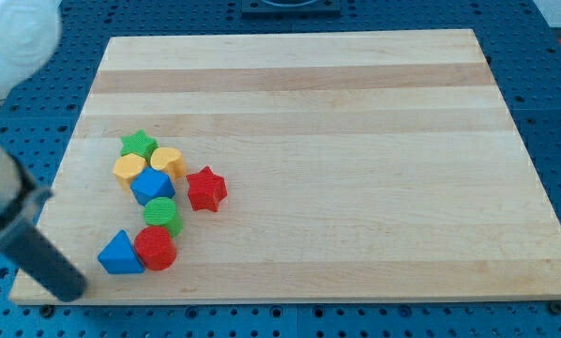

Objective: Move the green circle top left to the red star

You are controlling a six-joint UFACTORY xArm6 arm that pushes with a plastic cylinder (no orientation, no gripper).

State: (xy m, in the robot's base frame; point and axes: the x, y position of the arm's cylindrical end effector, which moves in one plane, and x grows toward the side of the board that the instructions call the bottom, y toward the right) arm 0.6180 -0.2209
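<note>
The green circle (162,216) lies on the wooden board (356,188) in the left cluster, just below and left of the red star (205,189), apart from it by a small gap. It touches the blue block (152,185) above it and the red circle (155,248) below it. My rod comes in blurred from the view's left edge. My tip (68,289) is near the board's bottom left corner, left of the blue triangle (120,253) and apart from all blocks.
A green star (138,145), a yellow hexagon (129,169) and a yellow heart-like block (168,161) crowd above the blue block. The board's left edge runs close to the cluster. A blue pegboard surrounds the board.
</note>
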